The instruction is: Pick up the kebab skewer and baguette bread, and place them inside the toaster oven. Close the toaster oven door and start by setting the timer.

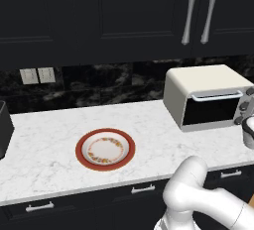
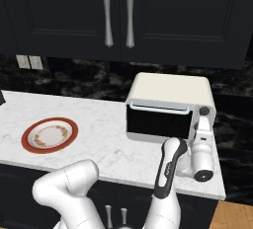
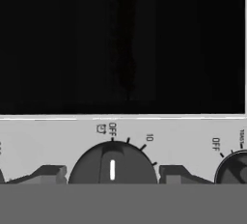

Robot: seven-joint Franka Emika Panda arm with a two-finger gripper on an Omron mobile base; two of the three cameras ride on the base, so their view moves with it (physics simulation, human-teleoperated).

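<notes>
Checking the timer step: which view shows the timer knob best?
The hand view: the timer knob sits close up between the fingertips, its white mark at OFF. The right base view hides it behind the gripper; the left base view shows small knobs at the frame edge.

The left base view looked forward and down from behind the arm's left, taking in the counter (image 1: 49, 140), the plate (image 1: 105, 149) near centre and the toaster oven (image 1: 206, 95) at right. The right base view looked from behind the arm's right, placing the same toaster oven (image 2: 168, 107) near centre and the plate (image 2: 49, 135) at left. Both shared counter, plate and oven. The hand view sat very close to the oven's control panel (image 3: 58, 138), facing a timer knob (image 3: 112, 165) squarely.
</notes>
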